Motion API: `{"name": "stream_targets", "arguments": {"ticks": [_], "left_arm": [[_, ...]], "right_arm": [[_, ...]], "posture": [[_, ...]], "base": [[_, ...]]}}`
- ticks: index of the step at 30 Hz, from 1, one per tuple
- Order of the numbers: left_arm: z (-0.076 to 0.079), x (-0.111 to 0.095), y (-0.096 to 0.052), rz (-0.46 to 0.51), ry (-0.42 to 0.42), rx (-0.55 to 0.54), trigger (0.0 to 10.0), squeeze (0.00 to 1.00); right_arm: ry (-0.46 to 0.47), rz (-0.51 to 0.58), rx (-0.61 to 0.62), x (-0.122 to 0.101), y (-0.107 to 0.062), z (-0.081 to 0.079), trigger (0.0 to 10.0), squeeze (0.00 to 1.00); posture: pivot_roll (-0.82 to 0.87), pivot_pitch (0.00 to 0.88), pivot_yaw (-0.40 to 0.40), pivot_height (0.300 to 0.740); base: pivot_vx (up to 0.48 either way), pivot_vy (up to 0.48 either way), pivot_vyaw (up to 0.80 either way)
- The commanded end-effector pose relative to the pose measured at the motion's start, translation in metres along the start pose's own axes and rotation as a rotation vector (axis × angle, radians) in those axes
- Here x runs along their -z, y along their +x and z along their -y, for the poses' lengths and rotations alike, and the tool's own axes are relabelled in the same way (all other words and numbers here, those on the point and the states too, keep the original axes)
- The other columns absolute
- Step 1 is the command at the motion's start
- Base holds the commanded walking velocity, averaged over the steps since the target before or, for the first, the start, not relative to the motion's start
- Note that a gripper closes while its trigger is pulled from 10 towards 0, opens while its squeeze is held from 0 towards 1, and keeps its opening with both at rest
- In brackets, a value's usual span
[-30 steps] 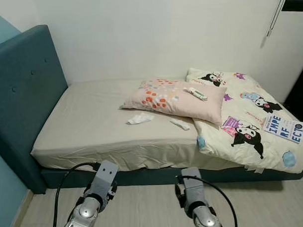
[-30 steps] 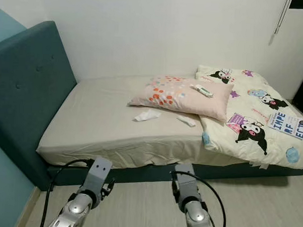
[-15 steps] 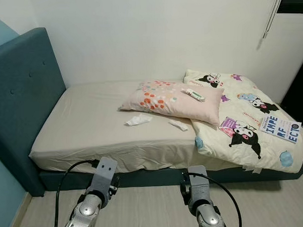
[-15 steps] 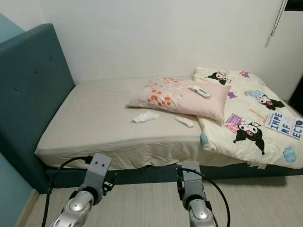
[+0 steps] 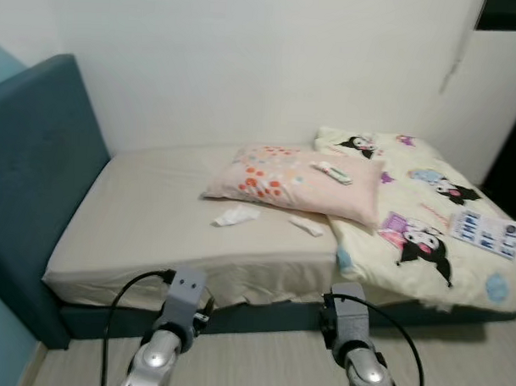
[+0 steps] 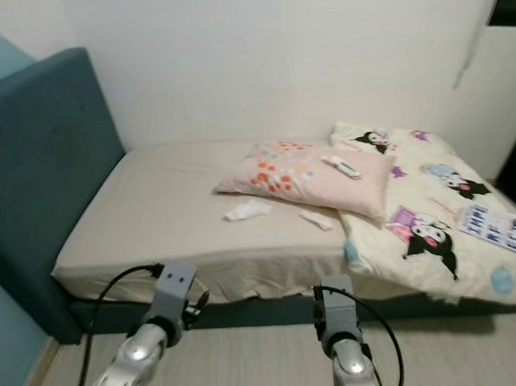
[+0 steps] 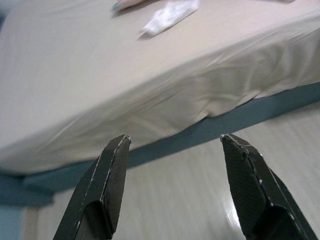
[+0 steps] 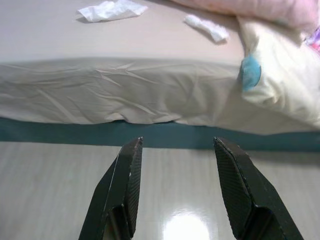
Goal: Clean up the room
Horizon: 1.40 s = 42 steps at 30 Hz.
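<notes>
With the left pincer (image 7: 172,187) and right pincer (image 8: 177,187) both spread apart and empty over the floor, I'd close in squarely on the bed (image 5: 138,214), where two crumpled tissues (image 5: 237,215) lie near the pillow (image 5: 284,170).

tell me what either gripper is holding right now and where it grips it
Nothing is held. The left gripper and right gripper are both open with only floor and bed edge between their fingers, short of the bed.

A home bedroom: a bed (image 5: 147,214) with teal headboard (image 5: 34,177) at 9 o'clock, pink pillow (image 5: 297,173) and cartoon-print duvet (image 5: 418,224) toward 2 o'clock.
</notes>
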<state>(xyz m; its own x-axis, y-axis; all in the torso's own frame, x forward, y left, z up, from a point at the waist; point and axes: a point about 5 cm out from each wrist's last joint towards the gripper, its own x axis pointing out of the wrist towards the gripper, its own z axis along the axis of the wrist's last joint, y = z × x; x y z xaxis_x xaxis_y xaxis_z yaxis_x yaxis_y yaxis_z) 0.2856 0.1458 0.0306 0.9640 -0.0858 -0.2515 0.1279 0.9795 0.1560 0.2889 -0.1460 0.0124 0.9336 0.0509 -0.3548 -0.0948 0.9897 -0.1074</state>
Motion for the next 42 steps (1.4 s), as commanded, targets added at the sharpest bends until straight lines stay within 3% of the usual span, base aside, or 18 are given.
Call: {"name": "stream_targets", "arguments": {"ticks": [1, 35, 42], "left_arm": [[0.0093, -0.002, 0.0009, 0.004, -0.011, 0.027, 10.0, 0.0], [0.0067, -0.0019, -0.0002, 0.003, -0.007, 0.011, 10.0, 0.0], [0.0081, -0.0017, -0.0006, 0.002, -0.007, 0.017, 10.0, 0.0]], "right_arm": [[-0.004, -0.031, 0.035, 0.0078, -0.0031, 0.0135, 10.0, 0.0], [0.022, -0.015, 0.02, 0.004, -0.0019, 0.0125, 10.0, 0.0], [0.024, -0.009, 0.019, 0.0043, -0.0031, 0.0136, 10.0, 0.0]], "posture": [[-0.02, 0.016, 0.02, 0.74], [-0.02, 0.019, 0.008, 0.74], [-0.02, 0.025, 0.013, 0.74]], "base": [[0.368, 0.0, 0.0], [0.353, 0.0, 0.0], [0.334, 0.0, -0.62]]}}
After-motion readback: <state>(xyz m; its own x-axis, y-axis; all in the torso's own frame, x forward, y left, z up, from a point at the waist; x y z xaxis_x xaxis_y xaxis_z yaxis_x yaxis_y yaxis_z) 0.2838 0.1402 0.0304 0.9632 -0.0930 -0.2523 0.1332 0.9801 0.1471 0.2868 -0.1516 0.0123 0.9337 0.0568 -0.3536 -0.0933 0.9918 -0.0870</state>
